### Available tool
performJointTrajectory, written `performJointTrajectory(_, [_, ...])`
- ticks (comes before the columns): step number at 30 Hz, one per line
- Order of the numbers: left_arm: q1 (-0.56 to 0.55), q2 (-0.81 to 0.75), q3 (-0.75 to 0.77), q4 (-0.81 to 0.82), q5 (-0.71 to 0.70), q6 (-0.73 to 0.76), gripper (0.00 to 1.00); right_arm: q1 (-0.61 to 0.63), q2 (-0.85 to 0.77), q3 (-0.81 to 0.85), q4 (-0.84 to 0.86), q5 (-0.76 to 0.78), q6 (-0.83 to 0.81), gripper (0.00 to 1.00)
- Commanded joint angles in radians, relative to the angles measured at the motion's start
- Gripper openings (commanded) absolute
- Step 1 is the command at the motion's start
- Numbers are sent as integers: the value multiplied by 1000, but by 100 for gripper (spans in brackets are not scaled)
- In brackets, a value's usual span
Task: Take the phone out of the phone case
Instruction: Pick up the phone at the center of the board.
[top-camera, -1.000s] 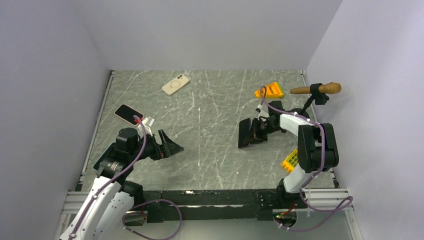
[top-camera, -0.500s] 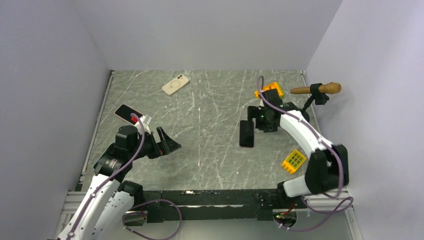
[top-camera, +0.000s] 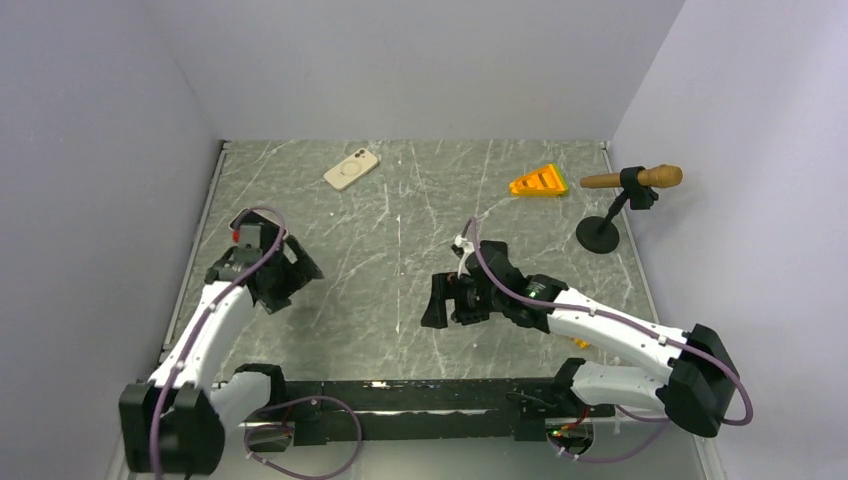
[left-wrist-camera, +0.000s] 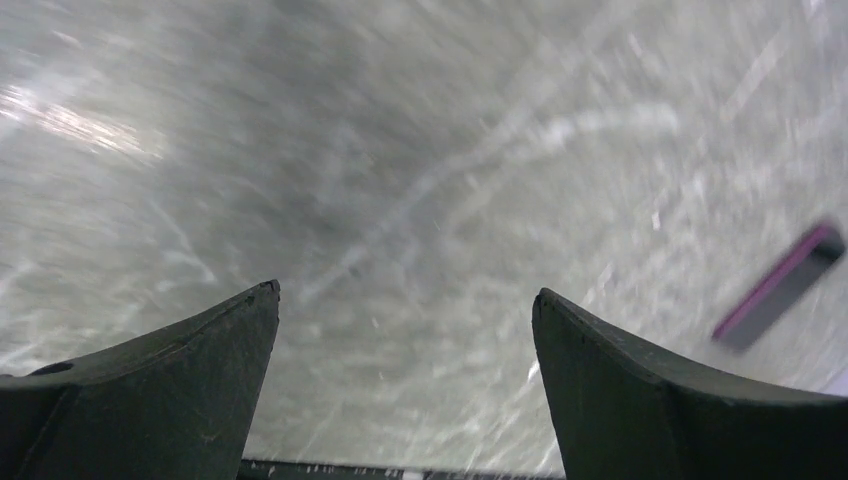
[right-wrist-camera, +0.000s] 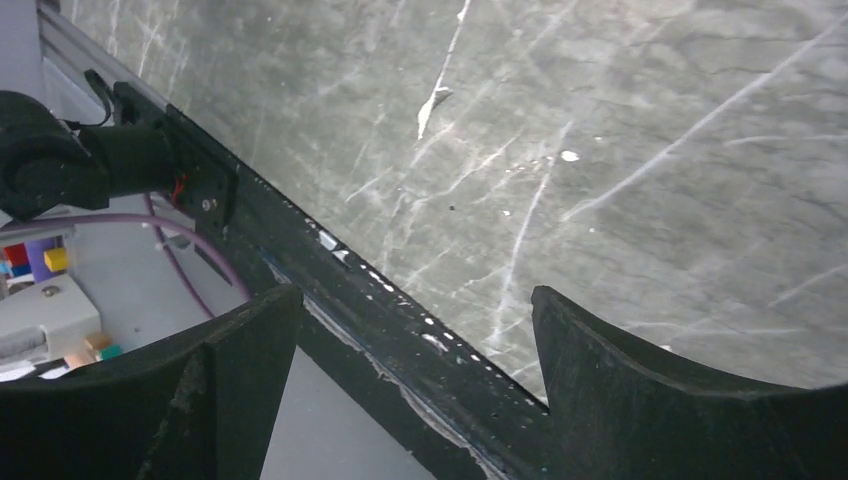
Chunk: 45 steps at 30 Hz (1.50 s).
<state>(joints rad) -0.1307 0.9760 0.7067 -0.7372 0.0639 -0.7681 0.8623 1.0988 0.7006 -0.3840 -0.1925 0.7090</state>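
My left claw (top-camera: 295, 283) hangs over the left part of the tabletop (top-camera: 400, 230), fingers spread wide with nothing between them; the left wrist view (left-wrist-camera: 405, 290) confirms the gap, showing only blurred grey marble between the two dark fingers; my right claw (top-camera: 445, 300) sits low over the near middle of the tabletop, likewise spread and empty, and its wrist view (right-wrist-camera: 417, 292) looks past the fingers at the tabletop's near edge and the black front rail (right-wrist-camera: 330, 290); the phone case (top-camera: 351, 168), cream with a round ring on its back, lies flat at the far left-centre, well apart from both claws; whether a phone sits inside it cannot be determined; a dark slab (left-wrist-camera: 780, 285) with a magenta edge lies on the tabletop off to the right in the left wrist view, too blurred to identify; an orange wedge (top-camera: 538, 181) lies at the far right; a brown-handled tool (top-camera: 632, 180) is held on a black stand (top-camera: 598, 235) beside it.
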Motion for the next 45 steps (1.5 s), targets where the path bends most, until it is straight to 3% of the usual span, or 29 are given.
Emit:
performJointTrajectory(1, [188,136,51,113,-20,-13,99,40,11,84,74,41,42,88])
performJointTrajectory(8, [359,458,280,95,-61,-34,99,40,-107,30,55,81,47,90])
performJointTrajectory(17, [394,869,602,-7,-55,3,99,41,-232,18,42,131,18,91])
performJointTrajectory(29, [398,1114,852,-80,-91,42,99,40,-277,6,34,159,21,93])
performJointTrajectory(33, [398,1186,958,-181,-126,20,99,40,-271,9,36,159,27,93])
performJointTrajectory(37, [398,1331,1168,-422,-188,-47,99,40,-269,17,28,166,32,92])
performJointTrajectory(40, [395,1380,1214,-485,-177,-51,99,40,-269,16,31,169,41,93])
performJointTrajectory(43, [397,1338,1152,-434,-182,-59,86,40,-268,17,33,169,52,92])
performJointTrajectory(45, [399,1307,1112,-391,-196,-53,68,40,-270,24,20,171,58,93])
